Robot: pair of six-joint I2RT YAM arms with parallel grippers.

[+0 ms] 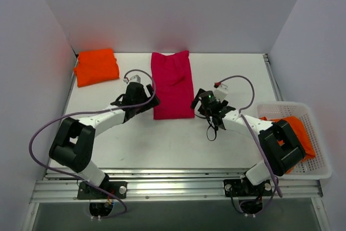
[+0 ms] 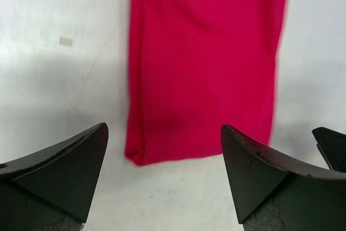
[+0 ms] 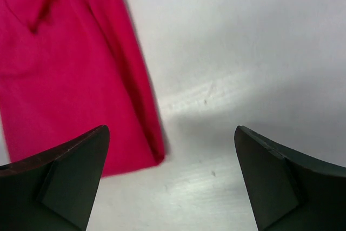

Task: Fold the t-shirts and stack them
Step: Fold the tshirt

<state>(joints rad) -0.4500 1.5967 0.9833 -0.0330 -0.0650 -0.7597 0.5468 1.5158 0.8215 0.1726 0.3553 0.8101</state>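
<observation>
Lying as a narrow strip, the crimson-pink t-shirt [image 1: 172, 84] has its long axis running straight away from the arm bases. Its far end reaches the far edge of the table [image 1: 238, 74] and its near hem faces the robot. Judged from this layout, the coming move is an end-over-end fold, and it turns on that near hem, since a gripper waits at each of its two corners.

The left gripper [image 2: 163, 129] hovers just beside the shirt's near-left corner, fingers spread wide and holding nothing. Its wrist view looks up the length of the strip, with the rounded near-left corner framed between the fingertips. The right gripper [image 3: 171, 129] mirrors it at the near-right corner, likewise spread and empty. There the corner lies toward its left finger, with bare table under the rest of the gap.

Neither arm looks clearly nearer — each is closest to its own corner. The fold likely calls for both to come down, pinch their corners together and carry the hem away from the bases along the strip's long axis.

A folded orange t-shirt [image 1: 96, 66] sits well to the left of the crimson shirt's far end — probably where the stack will go. Another orange t-shirt [image 1: 294, 128] lies crumpled in the white mesh basket [image 1: 319, 171], well to the right of the near hem.
</observation>
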